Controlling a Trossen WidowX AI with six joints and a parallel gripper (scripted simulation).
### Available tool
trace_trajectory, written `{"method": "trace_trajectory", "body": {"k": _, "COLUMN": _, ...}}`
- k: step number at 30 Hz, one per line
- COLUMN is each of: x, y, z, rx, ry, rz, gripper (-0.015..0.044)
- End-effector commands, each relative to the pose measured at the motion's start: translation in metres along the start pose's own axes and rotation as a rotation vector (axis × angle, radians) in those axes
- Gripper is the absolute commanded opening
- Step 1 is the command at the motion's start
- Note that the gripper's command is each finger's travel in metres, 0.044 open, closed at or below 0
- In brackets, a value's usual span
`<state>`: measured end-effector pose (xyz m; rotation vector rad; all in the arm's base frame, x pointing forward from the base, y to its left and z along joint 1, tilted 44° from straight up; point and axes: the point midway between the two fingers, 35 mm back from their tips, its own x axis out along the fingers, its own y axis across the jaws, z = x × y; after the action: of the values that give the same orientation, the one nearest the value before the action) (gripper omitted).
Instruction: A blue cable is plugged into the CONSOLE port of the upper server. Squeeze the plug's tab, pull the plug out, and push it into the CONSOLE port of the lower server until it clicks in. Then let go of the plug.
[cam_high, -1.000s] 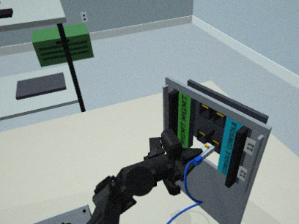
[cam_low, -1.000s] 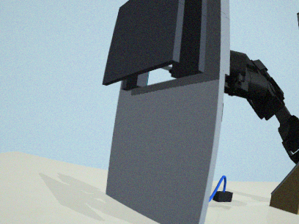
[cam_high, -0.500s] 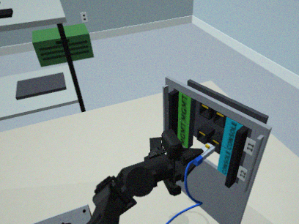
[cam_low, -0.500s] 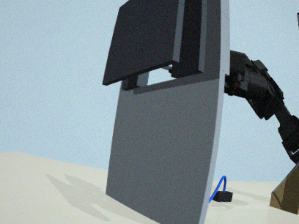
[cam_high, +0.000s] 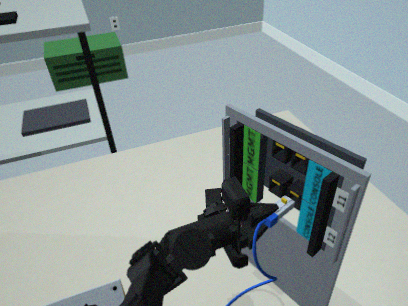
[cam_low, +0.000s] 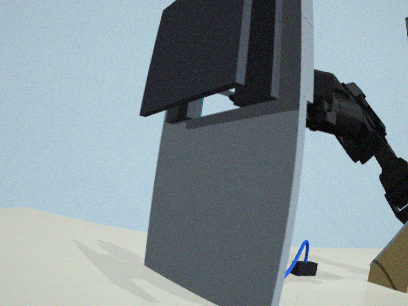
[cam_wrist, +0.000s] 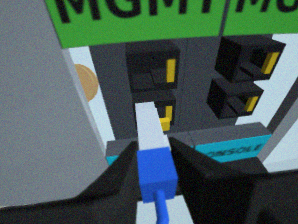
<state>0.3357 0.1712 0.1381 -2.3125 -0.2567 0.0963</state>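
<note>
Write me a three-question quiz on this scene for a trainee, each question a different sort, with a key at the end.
1. Multiple choice. What colour is the flat label strip lettered MGMT?
a) orange
b) green
c) cyan

2. True or false. The black parallel-jaw tool is closed on the white plug with the blue boot.

3. Fill in the blanks. The two small white tags on the tall grey panel are numbered ___ and ___.

Key: 1. b; 2. true; 3. 11 and 12
</note>
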Motion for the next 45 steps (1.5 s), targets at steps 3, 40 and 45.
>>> {"method": "trace_trajectory", "body": {"k": 3, "x": 0.0000, "y": -0.0029, "z": -0.0007, "rx": -0.001, "ry": -0.001, "rz": -0.010, "gripper": 0.0000}}
{"method": "trace_trajectory", "body": {"k": 40, "x": 0.0054, "y": -0.0037, "z": -0.0044, "rx": 0.000, "ry": 0.000, "rz": -0.013, "gripper": 0.0000}}
{"method": "trace_trajectory", "body": {"k": 45, "x": 0.0063, "y": -0.0036, "z": -0.0041, "rx": 0.000, "ry": 0.000, "rz": -0.014, "gripper": 0.0000}}
